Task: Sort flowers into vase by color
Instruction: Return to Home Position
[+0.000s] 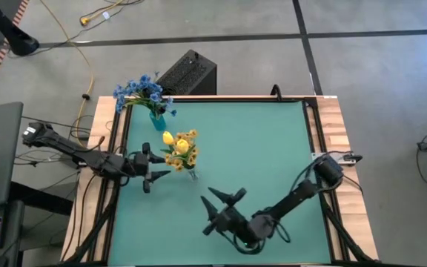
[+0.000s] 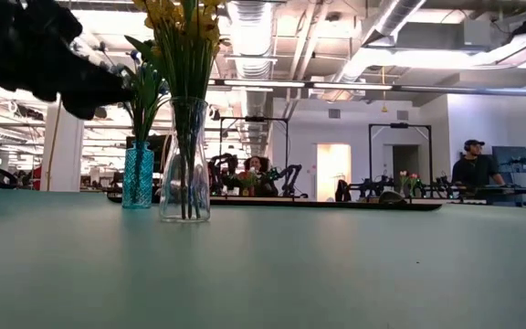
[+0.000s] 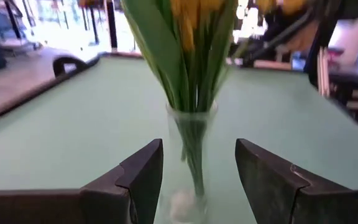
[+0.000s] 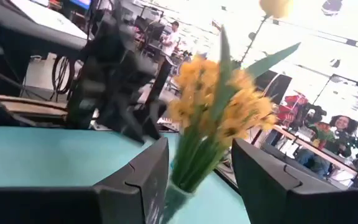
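Yellow flowers point(image 1: 180, 146) are gathered in the transparent vase point(image 2: 185, 169) on the left half of the table point(image 1: 273, 148). The blue sprays point(image 1: 145, 90) are kept apart in the teal vase point(image 2: 138, 174) nearer the far-left corner, so the sorting by colour is judged complete. Nothing is gripped by either pincer. The left gripper point(image 1: 156, 167) is held just beside the clear vase, facing it with its fingers spread. The right gripper point(image 1: 219, 205), likewise released, is pointed at the bouquet from farther off. A careful withdrawal without knocking the vase is judged to be all that the job needs.
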Tool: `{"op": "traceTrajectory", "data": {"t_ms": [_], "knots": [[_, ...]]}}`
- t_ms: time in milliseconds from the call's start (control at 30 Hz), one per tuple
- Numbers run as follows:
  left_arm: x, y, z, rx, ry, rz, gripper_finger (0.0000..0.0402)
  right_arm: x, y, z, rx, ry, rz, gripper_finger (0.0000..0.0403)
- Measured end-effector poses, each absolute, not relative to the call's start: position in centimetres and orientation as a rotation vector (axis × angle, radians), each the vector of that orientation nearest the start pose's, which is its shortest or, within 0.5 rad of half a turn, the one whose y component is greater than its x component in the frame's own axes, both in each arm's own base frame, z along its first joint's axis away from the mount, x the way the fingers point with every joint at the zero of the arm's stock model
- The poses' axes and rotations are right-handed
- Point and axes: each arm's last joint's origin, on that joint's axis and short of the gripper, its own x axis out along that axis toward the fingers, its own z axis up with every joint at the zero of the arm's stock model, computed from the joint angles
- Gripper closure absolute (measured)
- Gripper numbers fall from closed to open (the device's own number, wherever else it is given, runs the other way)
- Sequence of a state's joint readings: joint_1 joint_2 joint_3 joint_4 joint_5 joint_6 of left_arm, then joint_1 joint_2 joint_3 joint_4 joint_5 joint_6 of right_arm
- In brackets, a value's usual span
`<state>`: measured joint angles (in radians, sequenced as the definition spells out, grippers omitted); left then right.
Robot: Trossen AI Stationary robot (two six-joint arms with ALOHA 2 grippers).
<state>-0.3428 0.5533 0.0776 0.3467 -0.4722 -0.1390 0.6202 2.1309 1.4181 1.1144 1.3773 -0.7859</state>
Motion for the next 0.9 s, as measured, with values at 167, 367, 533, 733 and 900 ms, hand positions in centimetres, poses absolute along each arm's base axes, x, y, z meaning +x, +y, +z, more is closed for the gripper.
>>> {"op": "traceTrajectory", "data": {"t_ms": [167, 367, 533, 733, 900], "knots": [[13.5, -3.4, 16.3, -0.061, 0.174, 0.152, 0.0212, 36.4, 21.9, 27.3, -0.444, 0.122, -0.795, 0.0212], [13.9, -3.5, 15.7, -0.053, 0.208, 0.179, 0.0212, 31.9, 15.2, 31.0, -0.279, 0.076, -0.848, 0.0224], [14.2, -3.6, 16.1, -0.064, 0.163, 0.173, 0.0212, 28.0, 11.3, 30.7, 0.004, 0.124, -0.433, 0.0236], [14.4, -3.7, 17.2, 0.002, 0.057, 0.163, 0.0212, 26.3, 9.7, 29.0, 0.083, 0.288, -0.313, 0.0241], [14.4, -3.6, 18.2, 0.131, -0.021, 0.193, 0.0212, 25.5, 10.2, 29.0, 0.002, 0.308, -0.325, 0.0241]]}}
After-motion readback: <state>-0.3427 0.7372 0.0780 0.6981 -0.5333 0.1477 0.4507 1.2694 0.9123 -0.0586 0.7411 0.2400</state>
